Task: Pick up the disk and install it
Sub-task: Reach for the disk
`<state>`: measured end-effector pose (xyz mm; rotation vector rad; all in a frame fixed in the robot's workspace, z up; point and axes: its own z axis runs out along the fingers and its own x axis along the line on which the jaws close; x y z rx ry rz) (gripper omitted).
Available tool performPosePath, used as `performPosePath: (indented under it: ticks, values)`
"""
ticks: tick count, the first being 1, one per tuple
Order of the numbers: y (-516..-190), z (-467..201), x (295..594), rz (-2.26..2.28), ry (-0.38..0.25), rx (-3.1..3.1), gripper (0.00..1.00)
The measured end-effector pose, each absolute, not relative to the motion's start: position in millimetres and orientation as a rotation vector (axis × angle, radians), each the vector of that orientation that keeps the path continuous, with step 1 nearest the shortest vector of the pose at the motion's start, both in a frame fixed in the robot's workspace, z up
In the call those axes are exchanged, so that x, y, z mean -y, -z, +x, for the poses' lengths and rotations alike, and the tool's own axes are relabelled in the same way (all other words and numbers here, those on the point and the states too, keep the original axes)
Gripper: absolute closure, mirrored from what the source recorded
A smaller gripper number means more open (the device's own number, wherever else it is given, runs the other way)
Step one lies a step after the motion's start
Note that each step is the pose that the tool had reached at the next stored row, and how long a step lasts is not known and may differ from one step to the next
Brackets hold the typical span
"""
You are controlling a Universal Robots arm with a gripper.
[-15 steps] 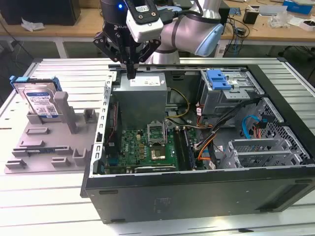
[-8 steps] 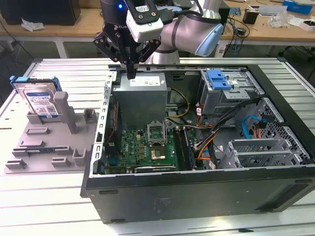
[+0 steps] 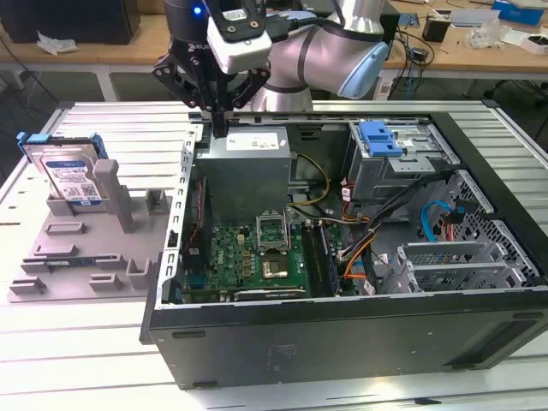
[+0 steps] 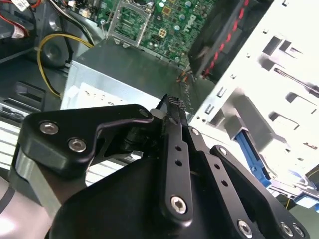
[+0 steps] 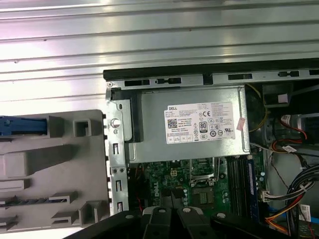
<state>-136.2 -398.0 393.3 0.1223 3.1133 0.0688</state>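
Disk (image 3: 70, 175) first, at the exterior view's far left: it leans tilted in a grey rack (image 3: 86, 257) on the table (image 3: 77, 360), label up, blue frame showing along its upper edge, and nothing is touching it. A grey post (image 3: 116, 193) of the rack stands just beside it on the exterior view's right. Further right, well apart from the disk, the gripper (image 3: 220, 130) hangs over the far side of the open case (image 3: 342, 342). Its tip sits just above the grey supply box (image 3: 248, 167), and its jaws are pressed together on nothing. In the second wrist view the gripper (image 4: 172, 103) has its tips meeting with no gap. Right again lie the green board (image 3: 257, 257) and, at the back, the drive cage (image 3: 385, 141) with its blue latch. I'd say the pickup has not yet begun. To do it well the jaws need to part wide before they get near the rack. The approach should come from above, so the post is not clipped. The grip belongs on the disk's frame edges, not its label face, and squared to its tilt, so it lifts free without scraping the rack.
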Motion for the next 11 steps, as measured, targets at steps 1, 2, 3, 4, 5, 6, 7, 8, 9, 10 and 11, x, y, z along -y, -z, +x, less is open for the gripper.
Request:
performPosePath:
  ticks: [1, 2, 3, 4, 5, 6, 7, 8, 9, 10, 11]
  values:
    - [-393.2, -138.8, 397.4, 0.124, -0.069, -3.113, 0.89]
    - [-393.2, -144.0, 396.1, 0.125, -0.069, -3.113, 0.89]
    - [-393.2, -147.3, 395.0, 0.126, -0.069, -3.113, 0.89]
    - [-393.2, -150.5, 394.0, 0.125, -0.069, -3.113, 0.89]
    - [-393.2, -154.9, 392.7, 0.126, -0.069, -3.113, 0.89]
    - [-393.1, -158.6, 391.7, 0.126, -0.069, -3.113, 0.89]
    - [-393.0, -164.2, 390.1, 0.126, -0.069, -3.113, 0.89]
    - [-392.8, -170.8, 388.1, 0.126, -0.069, -3.113, 0.89]
    - [-392.8, -175.4, 386.7, 0.126, -0.069, -3.113, 0.89]
    - [-392.6, -179.3, 385.4, 0.125, -0.069, -3.113, 0.89]
    - [-392.5, -183.8, 383.7, 0.126, -0.069, -3.113, 0.89]
